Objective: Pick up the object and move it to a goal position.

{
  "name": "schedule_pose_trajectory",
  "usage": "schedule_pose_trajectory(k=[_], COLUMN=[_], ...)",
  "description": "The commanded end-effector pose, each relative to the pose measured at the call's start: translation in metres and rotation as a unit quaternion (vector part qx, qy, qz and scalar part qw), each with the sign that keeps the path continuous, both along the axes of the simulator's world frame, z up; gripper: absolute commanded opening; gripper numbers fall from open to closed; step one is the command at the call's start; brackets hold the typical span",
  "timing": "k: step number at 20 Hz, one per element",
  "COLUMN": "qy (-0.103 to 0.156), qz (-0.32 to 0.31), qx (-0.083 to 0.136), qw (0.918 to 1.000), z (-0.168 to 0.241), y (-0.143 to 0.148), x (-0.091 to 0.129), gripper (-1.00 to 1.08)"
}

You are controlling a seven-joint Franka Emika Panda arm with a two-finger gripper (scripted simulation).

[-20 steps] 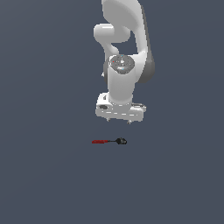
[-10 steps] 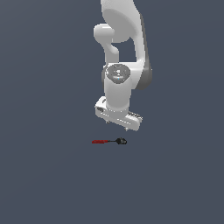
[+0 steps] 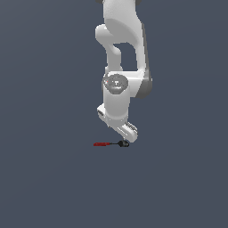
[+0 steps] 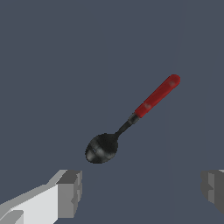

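The object is a small spoon-like tool with a red handle (image 3: 102, 144), a thin dark shaft and a black rounded head (image 3: 125, 144). It lies flat on the dark floor. In the wrist view its red handle (image 4: 158, 95) and black head (image 4: 101, 148) show clearly. My gripper (image 3: 127, 138) hangs low, just above the black head end. It is open and empty. In the wrist view the two grey fingertips (image 4: 70, 193) stand wide apart, with the spoon head lying just beyond the gap.
The white arm (image 3: 120, 67) rises above the gripper. The plain dark grey floor (image 3: 53, 187) surrounds the object.
The gripper has come down toward the object and turned about its vertical axis. It now hangs just above the black head. The object has not moved.
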State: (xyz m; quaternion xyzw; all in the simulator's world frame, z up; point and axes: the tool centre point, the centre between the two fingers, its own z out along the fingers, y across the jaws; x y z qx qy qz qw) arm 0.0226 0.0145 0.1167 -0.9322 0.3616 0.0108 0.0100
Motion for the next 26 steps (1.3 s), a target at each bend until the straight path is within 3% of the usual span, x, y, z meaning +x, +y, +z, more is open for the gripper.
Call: schedule_pose_trajectory(k=[1, 9, 18, 26], qy=[0.001, 0.002, 0.001, -0.001], qz=[-0.039, -0.158, -0.28, -0.343], qx=[-0.001, -0.005, -0.01, -0.014], qw=[0.9993, 0.9875, 0.9599, 0.9392], z=[-0.006, -0.024, -0.043, -0.053], y=[-0.003, -0.011, -0.021, -0.026], x=[0.002, 0.01, 0.017, 0.02], gripper=[1.0, 1.0, 1.0, 1.0])
